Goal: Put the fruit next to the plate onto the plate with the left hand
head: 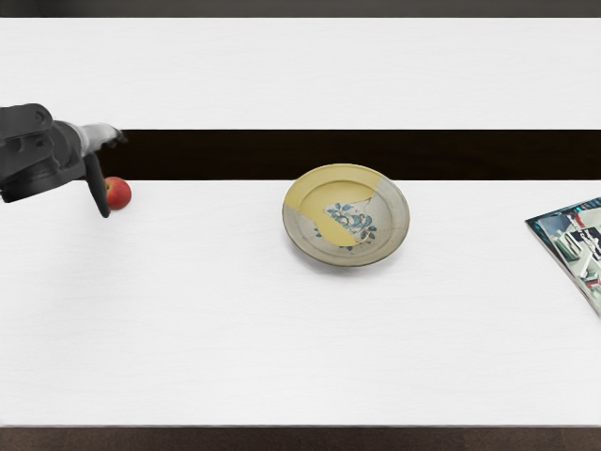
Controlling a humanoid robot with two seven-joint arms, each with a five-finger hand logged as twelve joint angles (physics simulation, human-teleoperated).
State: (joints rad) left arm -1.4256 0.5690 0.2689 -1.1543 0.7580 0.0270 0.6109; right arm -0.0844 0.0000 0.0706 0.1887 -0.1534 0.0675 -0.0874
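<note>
Left arm: dark grey, reaching in level over the left edge of the white table (235, 338), near its far-left corner.
Left hand (89, 164): spread wide, gripping nothing; one dark finger (98, 195) hanging straight down, a pale-tipped one pointing right.
Fruit: small round red fruit (118, 193), by the table's far edge, just right of the hanging finger.
Plate: round yellow-and-grey ceramic plate (296, 225) with blue flowers, mid-table near the far edge, well apart from the fruit.
Magazine: glossy magazine (573, 249), lying on the table, cut off by the picture's right edge.
</note>
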